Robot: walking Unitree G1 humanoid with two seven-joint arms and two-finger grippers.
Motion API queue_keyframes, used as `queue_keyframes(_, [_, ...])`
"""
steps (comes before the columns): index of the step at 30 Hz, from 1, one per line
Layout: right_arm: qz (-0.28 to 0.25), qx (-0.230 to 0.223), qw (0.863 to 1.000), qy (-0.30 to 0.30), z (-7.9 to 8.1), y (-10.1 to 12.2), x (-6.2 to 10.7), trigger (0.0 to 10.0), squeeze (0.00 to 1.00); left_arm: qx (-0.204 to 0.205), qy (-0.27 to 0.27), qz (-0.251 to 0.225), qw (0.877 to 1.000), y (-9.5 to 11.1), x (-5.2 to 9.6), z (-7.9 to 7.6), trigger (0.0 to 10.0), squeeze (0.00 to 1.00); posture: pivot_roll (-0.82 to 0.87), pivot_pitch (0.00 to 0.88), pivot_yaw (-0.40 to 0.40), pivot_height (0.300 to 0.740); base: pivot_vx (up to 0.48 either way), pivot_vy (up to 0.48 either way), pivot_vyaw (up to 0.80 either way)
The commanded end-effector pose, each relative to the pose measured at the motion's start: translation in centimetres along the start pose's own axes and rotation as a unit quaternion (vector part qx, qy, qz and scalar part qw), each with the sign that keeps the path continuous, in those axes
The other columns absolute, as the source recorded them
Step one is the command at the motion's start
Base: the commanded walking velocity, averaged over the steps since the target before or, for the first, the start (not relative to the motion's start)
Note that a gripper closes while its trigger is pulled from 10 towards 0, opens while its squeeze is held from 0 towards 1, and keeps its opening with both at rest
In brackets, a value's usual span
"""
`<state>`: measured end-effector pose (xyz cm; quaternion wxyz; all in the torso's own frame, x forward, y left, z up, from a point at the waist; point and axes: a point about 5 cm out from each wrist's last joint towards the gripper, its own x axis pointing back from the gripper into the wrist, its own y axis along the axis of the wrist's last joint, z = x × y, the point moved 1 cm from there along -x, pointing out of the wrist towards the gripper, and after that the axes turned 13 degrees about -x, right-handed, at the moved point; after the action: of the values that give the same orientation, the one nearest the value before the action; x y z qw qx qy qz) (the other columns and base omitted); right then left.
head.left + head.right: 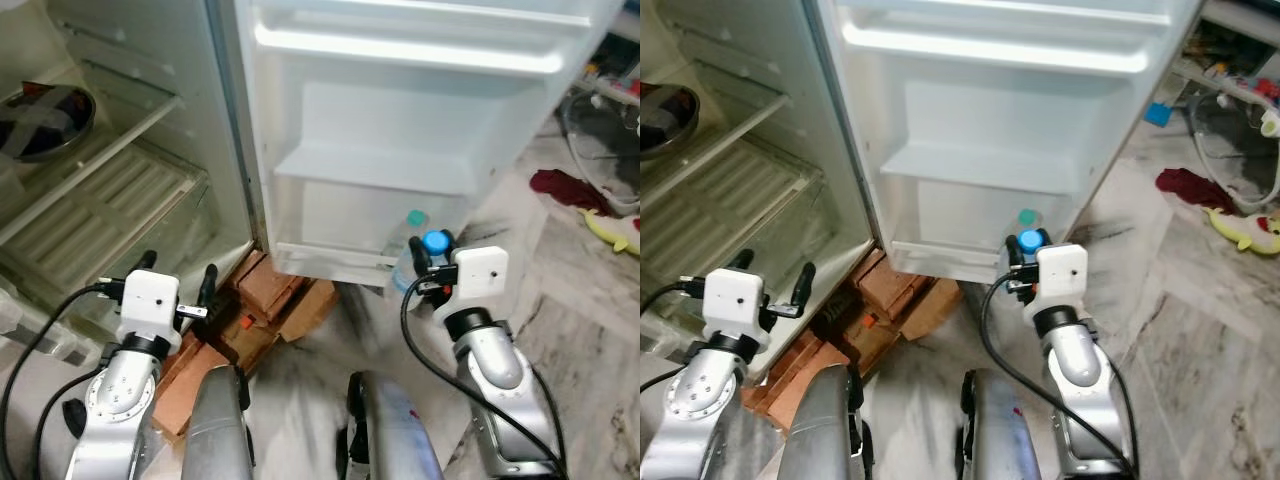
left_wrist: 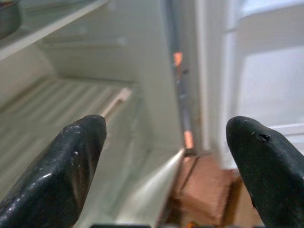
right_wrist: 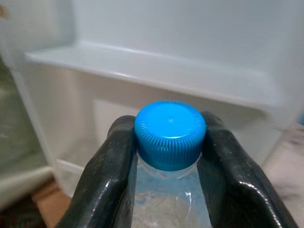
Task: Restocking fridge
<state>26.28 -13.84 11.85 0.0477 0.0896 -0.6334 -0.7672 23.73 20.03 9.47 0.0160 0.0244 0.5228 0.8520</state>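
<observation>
My right gripper (image 1: 430, 262) is shut on the neck of a clear water bottle with a blue cap (image 3: 170, 129), holding it just in front of the lower door rack (image 1: 330, 255) of the open fridge door. Another bottle with a teal cap (image 1: 415, 218) stands in that rack's right end. My left gripper (image 1: 178, 275) is open and holds nothing, low in front of the fridge's bottom compartment; its fingers (image 2: 66, 166) point at the fridge interior and door hinge.
A dark metal bowl (image 1: 45, 118) sits on an upper fridge shelf at left. Bricks (image 1: 265, 300) prop up the fridge base. Clothes and a yellow toy (image 1: 615, 232) lie on the marble floor at right.
</observation>
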Motion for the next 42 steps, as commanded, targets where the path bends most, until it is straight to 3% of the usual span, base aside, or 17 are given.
queue_keyframes(1, [-0.01, 0.008, 1.0, 0.002, -0.18, 0.43, 0.05, 10.0, 0.0, -0.005, -0.001, -0.001, 1.0, 0.09, 0.0, -0.16, 10.0, 0.0, -0.01, 0.163, -0.026, 0.616, 0.0, 0.0, 0.0])
queue_keyframes(6, [-0.011, 0.008, 1.0, 0.003, -0.16, 0.44, -0.04, 10.0, 0.0, -0.008, -0.005, -0.005, 1.0, 0.19, 0.02, -0.24, 10.0, 0.0, -0.01, 0.162, -0.027, 0.616, 0.0, 0.0, 0.0])
queue_keyframes(35, [-0.011, 0.013, 1.0, 0.007, -0.17, 0.43, -0.19, 10.0, 0.0, -0.001, -0.007, -0.006, 1.0, 0.21, 0.02, -0.45, 10.0, 0.0, -0.01, 0.163, -0.027, 0.616, 0.302, 0.0, 0.0])
queue_keyframes(42, [-0.009, 0.017, 1.0, 0.025, 0.04, 0.51, -0.89, 10.0, 0.0, 0.0, -0.007, -0.005, 1.0, 0.31, 0.17, -0.32, 10.0, 0.0, -0.01, 0.194, -0.024, 0.616, 0.0, 0.0, 0.0])
